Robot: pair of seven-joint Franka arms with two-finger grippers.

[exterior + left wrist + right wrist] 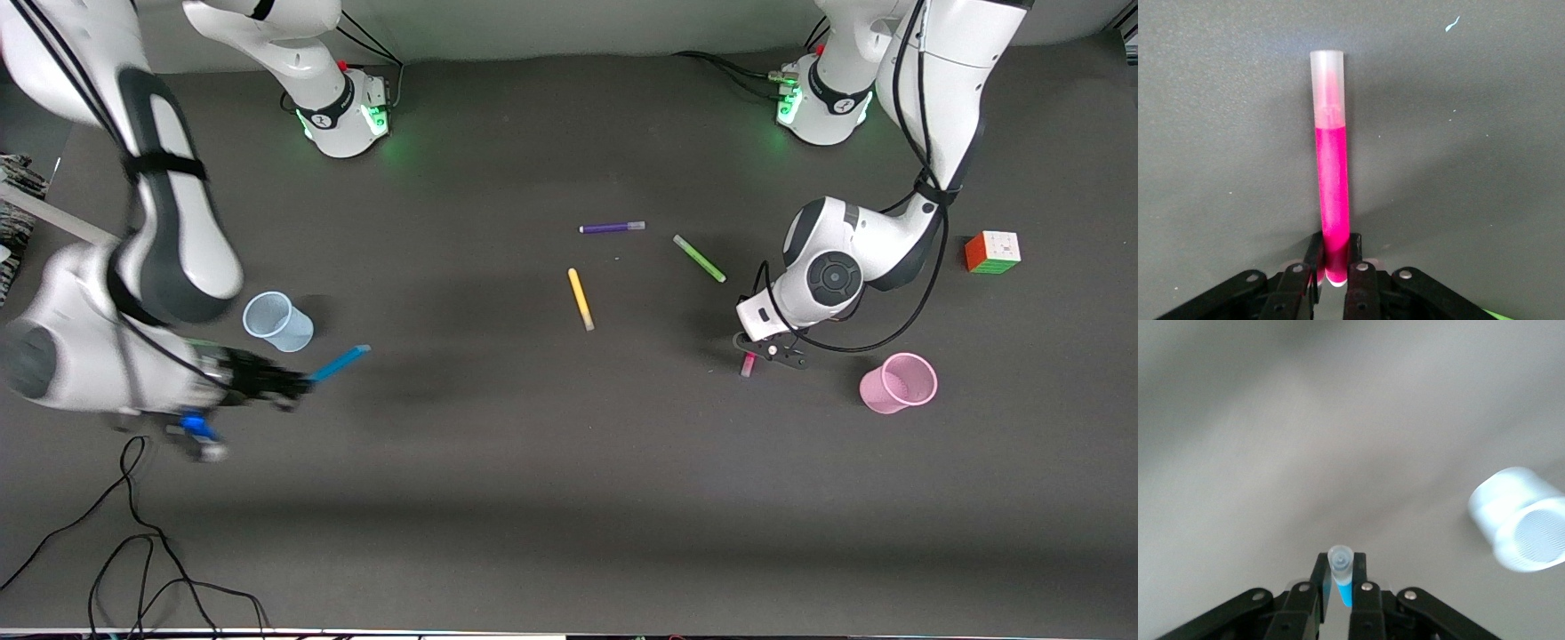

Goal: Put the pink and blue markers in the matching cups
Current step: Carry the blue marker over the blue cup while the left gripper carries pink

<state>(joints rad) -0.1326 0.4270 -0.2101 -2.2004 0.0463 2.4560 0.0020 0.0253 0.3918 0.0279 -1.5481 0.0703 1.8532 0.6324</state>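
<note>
Two pale tapered plastic cups wait at opposite table ends: the translucent blue cup near the right gripper, the pink cup beside the left gripper. Each gripper's jaws pinch a slim, light, rigid, likely slippery pen near one end: the bright blue marker aloft, the magenta-pink marker over bare tabletop. In the front view the gripper hides most of the pink marker.

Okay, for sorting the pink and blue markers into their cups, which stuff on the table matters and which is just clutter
Part of the job:
- pink marker, clamped in the left end effector
- blue marker, clamped in the right end effector
- pale blue cup
- pink cup

Just lying about:
- purple pen
- yellow pen
- green pen
- puzzle cube
</note>
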